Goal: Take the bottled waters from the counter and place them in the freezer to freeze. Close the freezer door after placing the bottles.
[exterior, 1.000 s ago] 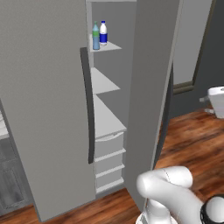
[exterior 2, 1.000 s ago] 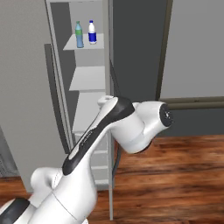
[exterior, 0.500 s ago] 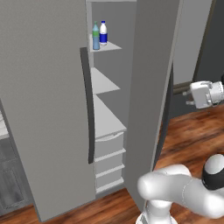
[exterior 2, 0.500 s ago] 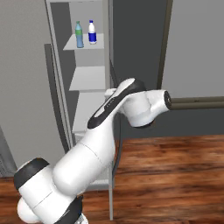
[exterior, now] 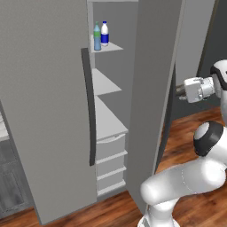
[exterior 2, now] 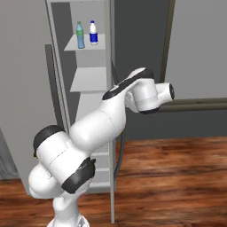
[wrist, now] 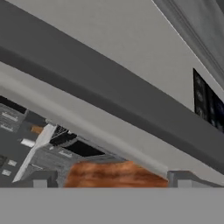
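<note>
Both bottled waters already stood upright on the top shelf (exterior: 111, 46) of the tall light-grey freezer (exterior: 44, 111) — the teal-green tinted bottle with green cap (exterior: 97, 37) just beside the clear bottle with blue label and blue cap (exterior: 104, 34), near the shelf's front edge. So the thing left to handle was the open freezer door, a tall flat light-grey panel (exterior: 153, 88) standing edge-on between the arm and the shelves. I judged it stiff and fairly heavy on its hinges; a flat push on its outer face, near the free edge, should swing it, with no need to grasp. My fingers (wrist: 111, 177) were spread wide with nothing between them, the hand (exterior: 195, 88) hovering just beside the door's outer side. The other door with its long dark vertical bar handle (exterior: 88, 106) stood apart from the swing — only my own arm's elbow (exterior 2: 146, 95) sat close to the panel.
</note>
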{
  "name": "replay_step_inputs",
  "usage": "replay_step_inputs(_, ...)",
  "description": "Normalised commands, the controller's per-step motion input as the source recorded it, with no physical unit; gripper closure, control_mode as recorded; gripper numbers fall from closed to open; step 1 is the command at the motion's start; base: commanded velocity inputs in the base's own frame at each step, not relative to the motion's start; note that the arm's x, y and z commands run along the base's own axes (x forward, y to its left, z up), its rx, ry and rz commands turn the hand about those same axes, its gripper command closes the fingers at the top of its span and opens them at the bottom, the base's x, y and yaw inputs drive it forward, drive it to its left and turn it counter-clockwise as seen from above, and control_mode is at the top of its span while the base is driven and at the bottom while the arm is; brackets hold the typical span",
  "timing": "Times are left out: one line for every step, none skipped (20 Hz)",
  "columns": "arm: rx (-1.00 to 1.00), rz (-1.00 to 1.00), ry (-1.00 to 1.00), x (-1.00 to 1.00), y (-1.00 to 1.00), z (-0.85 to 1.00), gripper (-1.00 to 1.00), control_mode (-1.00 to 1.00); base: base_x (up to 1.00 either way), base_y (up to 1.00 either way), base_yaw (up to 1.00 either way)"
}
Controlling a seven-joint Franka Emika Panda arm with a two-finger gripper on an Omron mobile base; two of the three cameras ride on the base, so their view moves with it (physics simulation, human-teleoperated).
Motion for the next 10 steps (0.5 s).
replay_step_inputs(0.0,0.0,-0.12,0.21,0.0,-0.21,-1.0,-1.0,0.0,0.0,0.0)
replay_step_inputs(0.0,0.0,-0.13,0.21,0.0,-0.18,-1.0,-1.0,0.0,0.0,0.0)
replay_step_inputs(0.0,0.0,-0.14,0.23,0.0,-0.14,-1.0,-1.0,0.0,0.0,0.0)
replay_step_inputs(0.0,0.0,-0.13,0.26,0.0,-0.12,-1.0,-1.0,0.0,0.0,0.0)
replay_step_inputs(0.0,0.0,-0.12,0.3,0.0,-0.12,-1.0,-1.0,0.0,0.0,0.0)
replay_step_inputs(0.0,0.0,-0.12,0.31,0.0,-0.14,-1.0,-1.0,0.0,0.0,0.0)
replay_step_inputs(0.01,0.0,-0.11,0.33,0.0,-0.14,-1.0,-1.0,0.0,0.0,0.0)
replay_step_inputs(0.02,0.0,-0.09,0.39,0.0,-0.11,-1.0,-1.0,0.0,0.0,0.0)
replay_step_inputs(0.03,0.0,-0.05,0.44,-0.04,-0.09,-1.0,-1.0,0.0,0.0,0.0)
replay_step_inputs(0.03,0.0,-0.03,0.45,-0.03,-0.06,-1.0,-1.0,0.0,0.0,0.0)
